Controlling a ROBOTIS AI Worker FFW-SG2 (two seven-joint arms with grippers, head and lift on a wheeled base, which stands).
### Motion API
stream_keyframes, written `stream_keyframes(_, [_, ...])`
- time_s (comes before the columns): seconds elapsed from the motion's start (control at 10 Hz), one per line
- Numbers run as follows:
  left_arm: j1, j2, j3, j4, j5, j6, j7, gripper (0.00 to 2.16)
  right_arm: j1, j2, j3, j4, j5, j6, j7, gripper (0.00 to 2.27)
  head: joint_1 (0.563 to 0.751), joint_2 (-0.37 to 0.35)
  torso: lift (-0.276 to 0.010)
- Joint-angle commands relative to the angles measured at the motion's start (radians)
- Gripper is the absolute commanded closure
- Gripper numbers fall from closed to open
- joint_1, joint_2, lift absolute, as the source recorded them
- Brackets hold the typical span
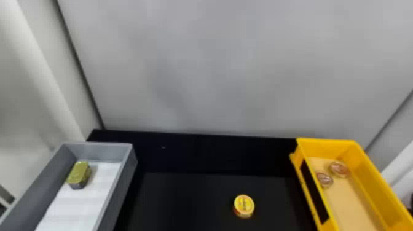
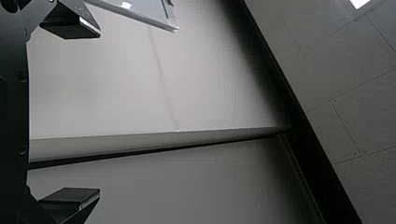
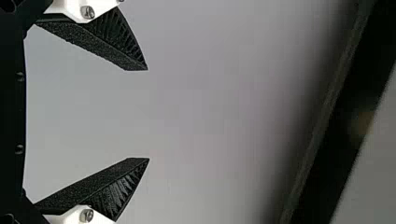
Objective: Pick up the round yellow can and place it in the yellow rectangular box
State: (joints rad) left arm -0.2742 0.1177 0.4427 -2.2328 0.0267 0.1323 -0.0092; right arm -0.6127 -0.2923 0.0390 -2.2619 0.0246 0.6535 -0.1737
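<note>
My left gripper (image 2: 99, 112) has its black fingers (image 2: 70, 25) spread wide, with only air in the gap. My right gripper (image 3: 148, 114) holds its fingers (image 3: 102, 186) wide too, tips well apart, nothing between them. Past both sets of tips I see pale wall (image 3: 210, 112), and beyond it a dark band (image 3: 362, 121).

The round yellow can (image 1: 244, 204) sits flat, lid up, on the black table (image 1: 190, 199), well apart from my fingers on either side. It lies between two boxes, nearer the yellow rectangular box (image 1: 327, 142), which stands toward my right fingers' side. Inside that box, on a cream base (image 1: 353, 202), are two round tins with reddish tops, one (image 1: 339, 169) just beside the other (image 1: 324, 179).

Toward my left fingers' side stands a grey box (image 1: 100, 144). In it, a gold rectangular tin (image 1: 79, 174) rests on a white liner (image 1: 83, 205).
</note>
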Motion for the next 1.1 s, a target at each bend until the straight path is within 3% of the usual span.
stream_keyframes(0.0, [-0.002, -0.001, -0.004, 0.001, -0.001, 0.017, 0.000, 0.09, -0.052, 0.016, -0.016, 0.016, -0.106, 0.306, -0.027, 0.08, 0.655, -0.043, -0.009])
stream_keyframes(0.1, [-0.002, -0.001, -0.005, 0.001, -0.002, 0.027, 0.000, 0.09, -0.079, 0.022, -0.037, 0.054, -0.161, 0.448, 0.000, 0.08, 0.655, -0.043, -0.009])
stream_keyframes(0.2, [-0.003, -0.004, -0.008, 0.001, -0.002, 0.037, 0.000, 0.09, -0.090, 0.019, -0.082, 0.123, -0.287, 0.547, 0.022, 0.09, 0.655, -0.043, -0.009])
stream_keyframes(0.4, [-0.007, -0.013, -0.013, 0.002, -0.005, 0.043, 0.002, 0.09, -0.035, -0.024, -0.119, 0.300, -0.551, 0.536, 0.056, 0.12, 0.655, -0.043, -0.009])
stream_keyframes(0.5, [-0.008, -0.015, -0.018, 0.004, -0.007, 0.047, 0.002, 0.09, -0.004, -0.039, -0.088, 0.354, -0.589, 0.525, 0.056, 0.12, 0.655, -0.043, -0.009])
stream_keyframes(0.8, [-0.016, -0.023, -0.031, 0.010, -0.010, 0.050, 0.005, 0.09, 0.054, -0.034, -0.011, 0.470, -0.583, 0.544, 0.117, 0.13, 0.655, -0.043, -0.009])
stream_keyframes(1.0, [-0.016, -0.026, -0.031, 0.010, -0.008, 0.047, 0.005, 0.09, 0.097, -0.033, 0.042, 0.565, -0.509, 0.511, 0.258, 0.13, 0.655, -0.043, -0.009])
